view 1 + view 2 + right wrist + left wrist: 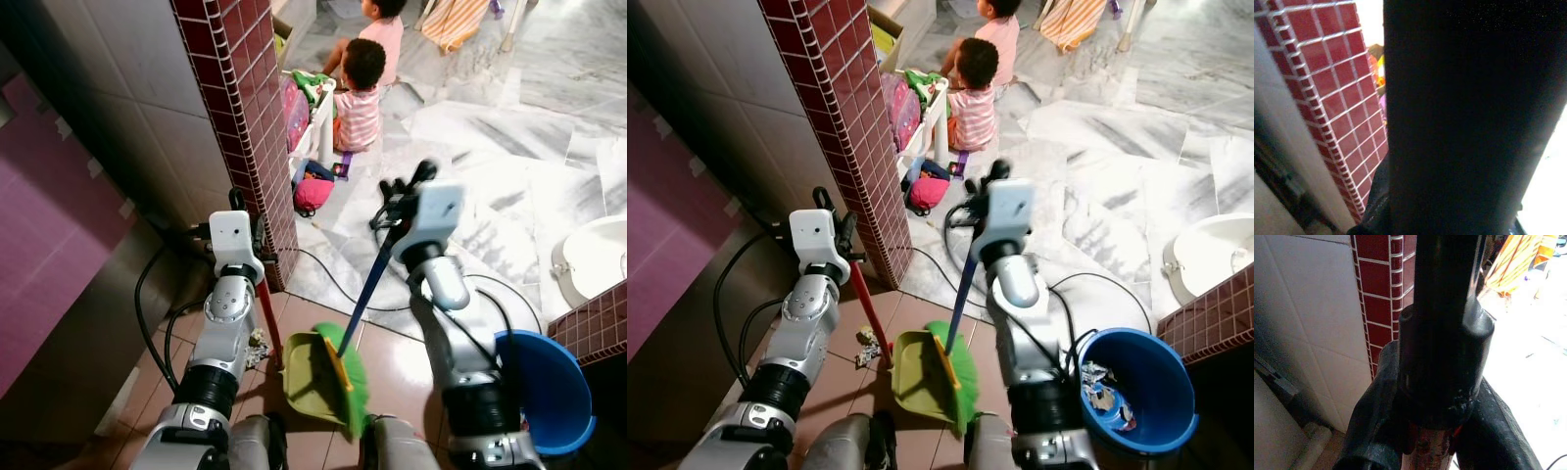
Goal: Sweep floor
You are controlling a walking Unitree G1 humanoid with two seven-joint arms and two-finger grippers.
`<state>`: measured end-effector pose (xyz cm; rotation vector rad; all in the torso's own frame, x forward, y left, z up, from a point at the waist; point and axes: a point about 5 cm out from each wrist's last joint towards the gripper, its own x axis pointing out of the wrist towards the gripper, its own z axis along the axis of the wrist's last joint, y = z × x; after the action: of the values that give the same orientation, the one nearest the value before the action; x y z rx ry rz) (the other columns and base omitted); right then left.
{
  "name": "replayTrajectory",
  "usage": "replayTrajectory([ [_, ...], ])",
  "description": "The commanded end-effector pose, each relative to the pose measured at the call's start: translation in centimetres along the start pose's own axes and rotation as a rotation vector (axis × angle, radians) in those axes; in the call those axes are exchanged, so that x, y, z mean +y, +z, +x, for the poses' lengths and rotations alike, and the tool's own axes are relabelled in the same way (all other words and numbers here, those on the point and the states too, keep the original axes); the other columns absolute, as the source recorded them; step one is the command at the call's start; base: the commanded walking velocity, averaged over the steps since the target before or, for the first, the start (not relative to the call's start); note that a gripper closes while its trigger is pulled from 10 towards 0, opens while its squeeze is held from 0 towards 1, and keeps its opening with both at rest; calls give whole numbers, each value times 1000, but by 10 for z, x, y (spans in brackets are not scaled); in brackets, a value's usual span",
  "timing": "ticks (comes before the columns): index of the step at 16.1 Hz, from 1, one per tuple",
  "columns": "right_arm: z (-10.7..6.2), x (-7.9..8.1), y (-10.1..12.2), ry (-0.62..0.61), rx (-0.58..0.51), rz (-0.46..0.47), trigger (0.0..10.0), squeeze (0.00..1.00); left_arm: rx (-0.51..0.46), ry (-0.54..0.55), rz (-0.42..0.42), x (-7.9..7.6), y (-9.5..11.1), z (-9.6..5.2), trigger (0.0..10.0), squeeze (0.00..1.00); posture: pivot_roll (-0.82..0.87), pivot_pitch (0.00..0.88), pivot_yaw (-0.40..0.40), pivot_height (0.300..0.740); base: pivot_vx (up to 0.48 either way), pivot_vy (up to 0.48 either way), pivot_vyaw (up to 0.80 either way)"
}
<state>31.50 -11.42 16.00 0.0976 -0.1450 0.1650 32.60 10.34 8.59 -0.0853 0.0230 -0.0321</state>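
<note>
The red mosaic-tiled pillar [838, 127] blocks the robot's left side. Beside its base, a green plastic dustpan [921, 377] occupies the brown tiles. Right of the pillar, a blue plastic bucket [1151, 392] and two seated children [972, 93] narrow the open marble floor [1117, 176].

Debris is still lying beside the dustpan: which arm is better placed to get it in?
Right. The left gripper holds the red dustpan handle, whose foot comes down right by the crumpled debris, just left of the green dustpan. The right gripper holds the broom by its blue handle.
</note>
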Motion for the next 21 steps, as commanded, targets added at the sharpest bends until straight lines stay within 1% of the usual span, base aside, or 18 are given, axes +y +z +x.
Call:
replayTrajectory([
  [1,6,7,20,20,-71,67,10000,0,-8,6,-5,0,1,2,10000,0,-120,145,63,740,0,0,0],
  [2,11,4,35,21,-111,56,10000,0,-6,5,-5,0,0,2,10000,0,-120,145,63,740,0,0,0],
  [3,13,3,41,25,-133,42,10000,0,-5,4,-4,-1,0,2,10000,0,-123,144,64,740,0,0,0],
  [6,13,3,41,25,-133,42,10000,0,-5,4,-4,-1,0,2,10000,0,-123,144,64,740,0,0,0],
  [7,14,2,46,28,-152,28,10000,0,-4,3,-4,-1,0,2,10000,0,-123,144,64,740,0,0,0],
  [8,18,-3,65,24,-225,-45,10000,0,-3,1,-4,-1,-1,2,10000,0,-126,148,64,740,0,0,0],
  [9,20,-13,96,12,-356,-220,10000,0,0,-1,-4,-2,-1,2,10000,0,-127,150,64,740,0,0,0],
  [10,19,-16,97,16,-368,-292,10000,0,0,-1,-5,-2,-2,3,10000,0,-127,151,63,740,0,0,0],
  [11,18,-19,96,15,-367,-320,10000,0,0,-2,-5,-2,-2,3,10000,0,-127,151,63,740,0,0,0],
  [13,16,-22,92,10,-355,-344,10000,0,0,-3,-4,-2,-2,4,10000,0,-125,154,64,740,0,0,0],
  [14,14,-23,86,17,-339,-373,10000,0,0,-3,-4,-1,-2,4,10000,0,-124,155,66,740,0,0,0],
  [15,13,-23,75,22,-292,-398,10000,0,2,-5,-3,-1,-2,4,10000,0,-125,155,67,740,0,0,0],
  [16,12,-23,71,21,-274,-399,10000,0,2,-6,-2,-1,-2,4,10000,0,-123,155,68,740,0,0,0],
  [17,10,-22,61,22,-226,-380,10000,0,2,-9,-2,-2,-2,4,10000,0,-123,156,69,740,0,0,0],
  [18,7,-19,47,30,-156,-368,10000,0,3,-13,-2,-2,-2,5,10000,0,-123,156,70,740,0,0,0],
  [21,0,-10,20,46,-20,-313,10000,0,6,-20,-2,-2,-2,6,10000,0,-126,156,71,740,0,0,0],
])
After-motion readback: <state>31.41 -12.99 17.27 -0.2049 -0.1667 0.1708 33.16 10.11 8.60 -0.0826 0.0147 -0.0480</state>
